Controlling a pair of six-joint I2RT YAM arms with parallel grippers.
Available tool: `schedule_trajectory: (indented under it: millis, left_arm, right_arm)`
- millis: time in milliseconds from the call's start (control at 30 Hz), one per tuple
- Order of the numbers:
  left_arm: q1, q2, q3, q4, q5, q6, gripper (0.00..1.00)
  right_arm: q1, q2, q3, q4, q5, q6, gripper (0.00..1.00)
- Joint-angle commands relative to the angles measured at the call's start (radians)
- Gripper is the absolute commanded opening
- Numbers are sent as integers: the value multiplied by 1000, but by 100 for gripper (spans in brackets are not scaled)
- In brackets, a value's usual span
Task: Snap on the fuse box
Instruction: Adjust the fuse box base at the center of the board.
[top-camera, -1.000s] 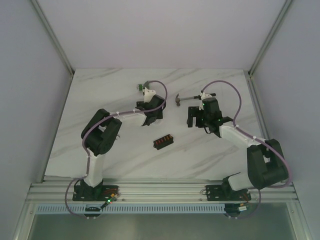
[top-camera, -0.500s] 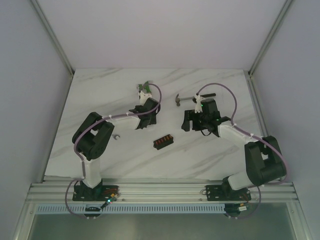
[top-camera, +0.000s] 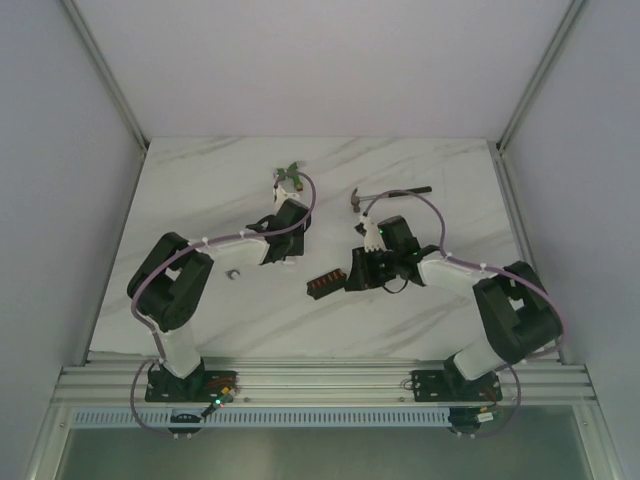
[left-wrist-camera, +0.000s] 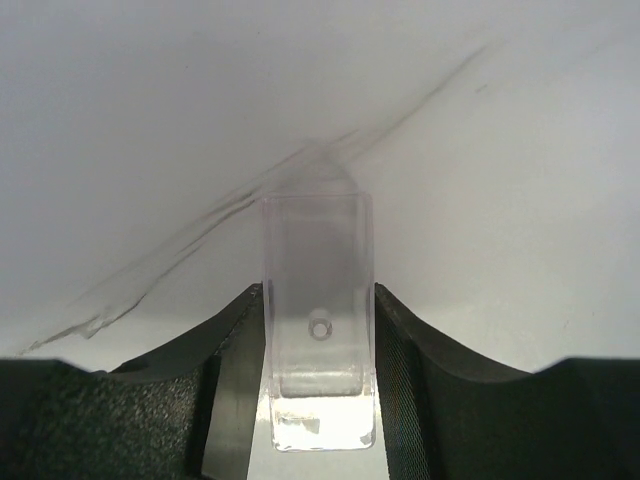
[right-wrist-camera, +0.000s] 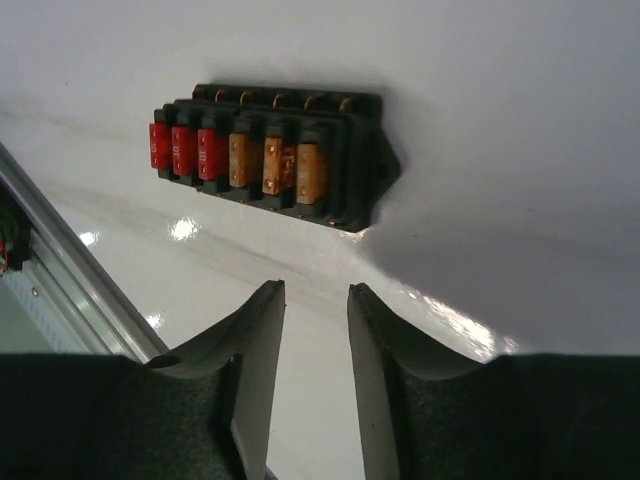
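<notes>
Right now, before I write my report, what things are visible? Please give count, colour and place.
fuse box: one, black with red and orange fuses, on the table before the right end effector
clear lid: one, transparent, gripped by the left end effector
hammer: one, dark, far right of centre
small part: one, green and white, far side
tiny item: one, grey, left of the fuse box
table: one, white marbled
left end effector: one, black, closed on the clear lid
right end effector: one, black, empty, slightly open
</notes>
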Motion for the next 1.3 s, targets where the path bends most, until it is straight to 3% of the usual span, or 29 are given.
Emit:
schedule_trajectory:
  millis: [0,333,567,700,800,1100,1267]
  left_arm:
    - [3,-84,-37,17,36,71,43]
    - [4,-228,-120,24,94,152,42]
    - [4,-310,-163,25,168,192,42]
    - [-4,-337,-173,27,214,160,42]
    - [-33,-337,-167,27,228,132,43]
    - [-130,-289,-137,16,208,26,43]
    - [-186,-238,-105,0,183,48,43]
  right_arm:
    - [39,76,5,44,-61,27,36]
    - [32,217,128,99,29,48,21]
    - [23,321,282,83,36,-14,21]
    - [17,303,299,51,28,-43,24]
    - [-8,244,260,36,94,-54,33]
    - [-101,48,112,59,418,-62,73]
    - [-132,-35,19,157,494,-27,82]
